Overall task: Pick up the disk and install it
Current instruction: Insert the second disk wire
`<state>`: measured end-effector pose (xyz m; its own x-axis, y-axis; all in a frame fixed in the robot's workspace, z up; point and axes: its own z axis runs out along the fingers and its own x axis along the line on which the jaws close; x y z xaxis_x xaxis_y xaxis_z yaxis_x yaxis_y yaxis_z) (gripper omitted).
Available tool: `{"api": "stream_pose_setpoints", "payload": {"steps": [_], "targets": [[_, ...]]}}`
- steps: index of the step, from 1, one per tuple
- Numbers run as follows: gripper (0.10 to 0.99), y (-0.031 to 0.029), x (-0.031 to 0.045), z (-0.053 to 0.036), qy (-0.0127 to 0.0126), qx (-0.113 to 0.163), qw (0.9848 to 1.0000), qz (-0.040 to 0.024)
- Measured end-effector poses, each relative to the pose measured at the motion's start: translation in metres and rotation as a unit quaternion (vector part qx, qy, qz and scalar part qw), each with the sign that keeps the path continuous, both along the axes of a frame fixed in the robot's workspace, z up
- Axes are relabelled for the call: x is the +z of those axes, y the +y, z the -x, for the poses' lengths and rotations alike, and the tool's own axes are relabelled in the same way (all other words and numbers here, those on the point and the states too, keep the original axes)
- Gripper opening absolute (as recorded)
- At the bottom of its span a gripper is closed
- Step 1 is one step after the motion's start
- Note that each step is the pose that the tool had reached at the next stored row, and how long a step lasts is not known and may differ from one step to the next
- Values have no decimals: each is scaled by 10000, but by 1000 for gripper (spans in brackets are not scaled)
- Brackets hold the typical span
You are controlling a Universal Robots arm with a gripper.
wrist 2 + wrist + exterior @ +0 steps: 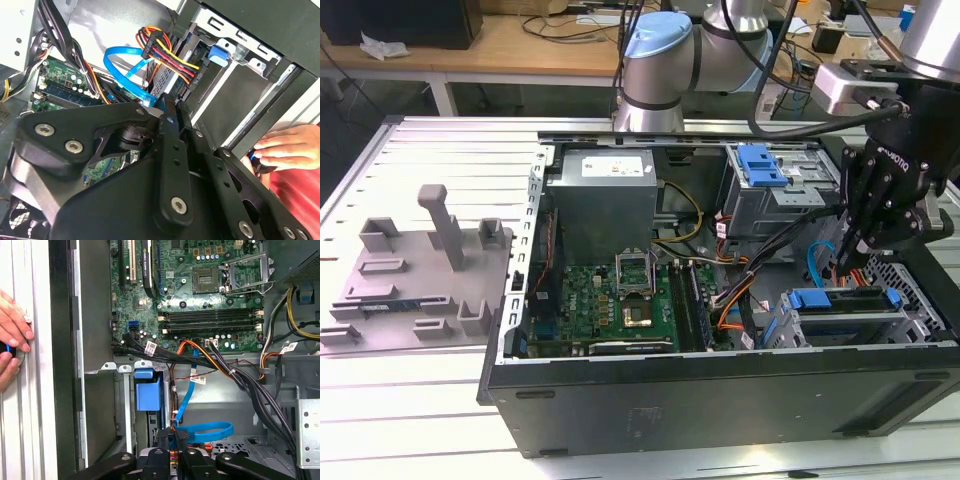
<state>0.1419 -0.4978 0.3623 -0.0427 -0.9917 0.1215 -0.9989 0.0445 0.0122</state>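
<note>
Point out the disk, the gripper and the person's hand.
the disk (845, 300): exterior view, on its blue carrier frame in the lower bay.
the gripper (850, 262): exterior view, midway between its fingertips, just above the disk.
the person's hand (280, 150): second wrist view, on the knuckles.

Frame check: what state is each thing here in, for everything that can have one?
computer case: lying flat, side open.
disk: lying in the drive cage, not held.
hand: shut, empty, just above the disk.
processor socket: open, bare.
memory slots: empty.
person's fingers: resting beside the case.
</note>
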Motion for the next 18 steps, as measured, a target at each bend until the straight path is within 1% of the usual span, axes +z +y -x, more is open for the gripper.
{"api": "stream_pose_setpoints", "payload": {"steps": [1,2,3,5,7,8,9,10,11,12,13,14,15,16,17,18], "targets": [[161,-4,0,4,-4,-1,10000,-10],[161,-13,-1,7,-20,0,10000,-46],[161,-27,0,12,-53,0,9999,-99],[161,-47,0,16,-102,0,9998,-157],[161,-67,0,19,-150,1,9997,-207],[161,-82,0,27,-167,2,9996,-216],[161,-95,0,42,-175,3,9996,-217],[161,-117,-8,80,-177,8,9996,-220],[161,-138,-18,96,-182,33,9996,-226],[161,-153,-21,97,-209,68,9995,-237],[161,-170,-22,97,-251,100,9993,-250],[161,-185,-22,97,-287,130,9992,-265],[161,-205,-23,96,-316,163,9990,-283],[161,-240,-24,97,-355,218,9986,-313],[161,-256,-25,96,-370,242,9985,-326],[161,-268,-25,96,-379,258,9984,-337]]}}
